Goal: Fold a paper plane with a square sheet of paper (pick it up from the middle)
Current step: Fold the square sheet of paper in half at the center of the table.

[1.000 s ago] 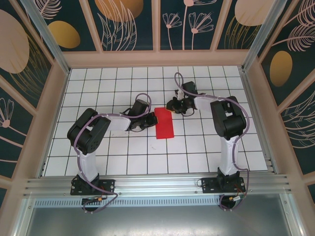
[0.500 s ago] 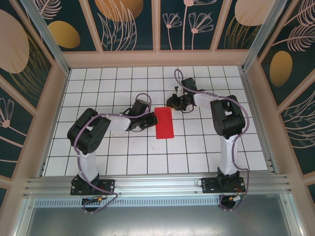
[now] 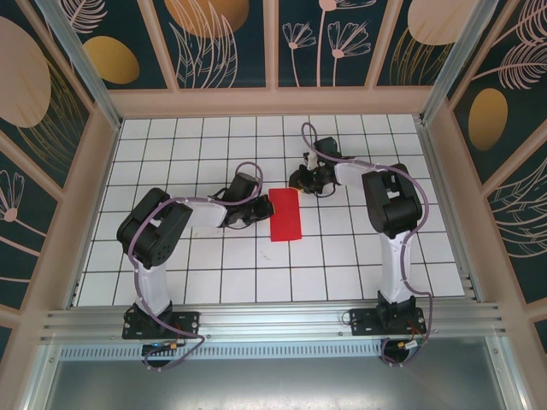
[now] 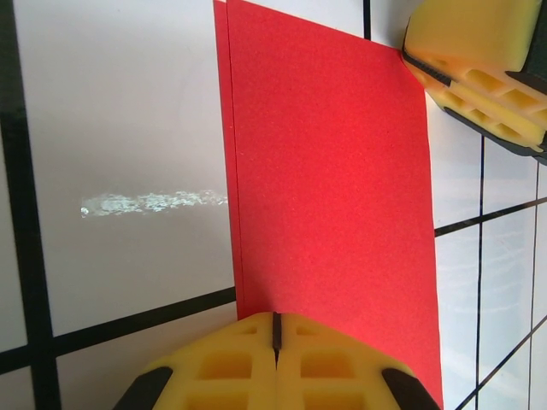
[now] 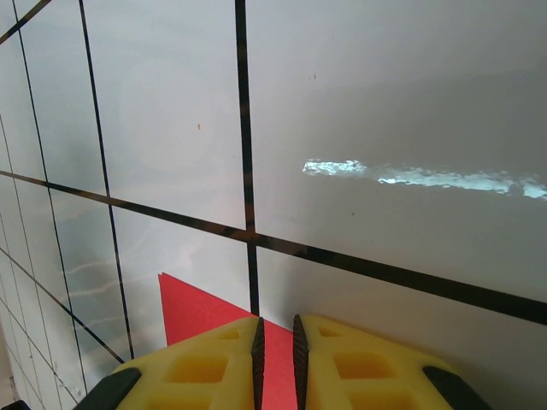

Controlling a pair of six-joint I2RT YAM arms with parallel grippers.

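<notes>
Left gripper: jaws closed flat together, tips on one long edge of the red sheet of paper; whether they pinch it cannot be told. Right gripper: jaws a narrow slit apart, empty, at a corner of a short edge. One sheet, a folded rectangle with its layered long edge slightly offset; bare tiled table all round.

White tabletop, square tiles with black grid lines. Walls on three sides: dark teal panels, beige leaf and flower prints, gold ovals, pale pinkish frames. Silver corner posts left and right. Aluminium rail across the near edge. Light from above, glare streaks on the tiles.
</notes>
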